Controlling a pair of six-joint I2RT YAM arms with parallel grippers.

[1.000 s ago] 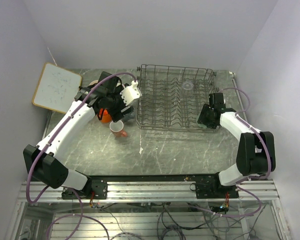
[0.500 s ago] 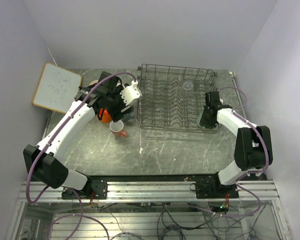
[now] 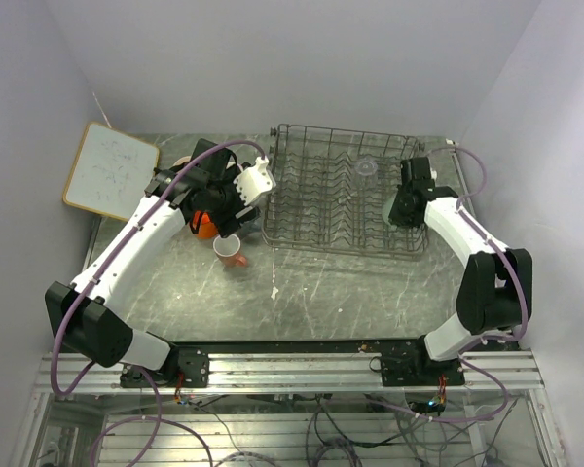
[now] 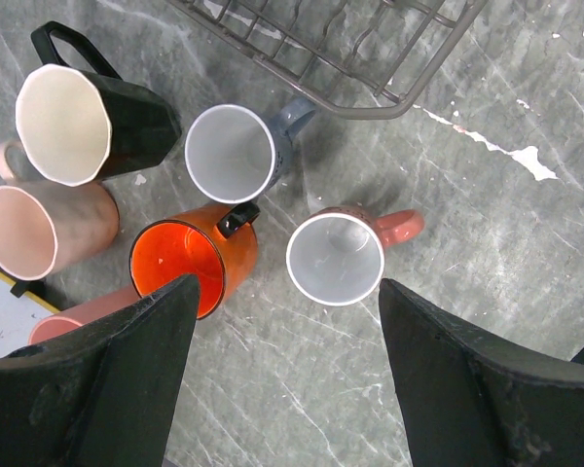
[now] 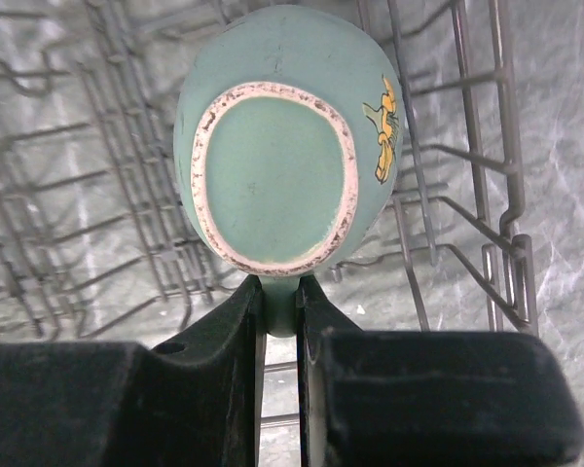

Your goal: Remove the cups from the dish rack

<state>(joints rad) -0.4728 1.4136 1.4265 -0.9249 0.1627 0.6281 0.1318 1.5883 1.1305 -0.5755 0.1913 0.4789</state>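
The dark wire dish rack [image 3: 302, 238] stands at the back middle, with a clear glass [image 3: 366, 166] inside it. My right gripper [image 3: 399, 207] is over the rack's right side, shut [image 5: 280, 292] on the handle of the mint green mug [image 5: 282, 136], whose base faces the camera. My left gripper [image 3: 222, 209] is open and empty [image 4: 287, 311] above a cluster of cups left of the rack [image 4: 370, 58]: black [image 4: 97, 117], grey-blue [image 4: 236, 151], salmon [image 4: 339, 255], orange [image 4: 187, 258], pale pink [image 4: 41, 229]. The pink tumbler [image 4: 63, 326] is partly hidden by a finger.
A white-faced, wood-framed board [image 3: 109, 168] lies at the back left, close to the cups. Walls close in the table at the back and both sides. White flecks mark the grey table top [image 3: 331, 292].
My right gripper has moved away from the near edge, along the rack's right side, with the mint mug in it. The rack has shifted slightly. The left arm has not moved.
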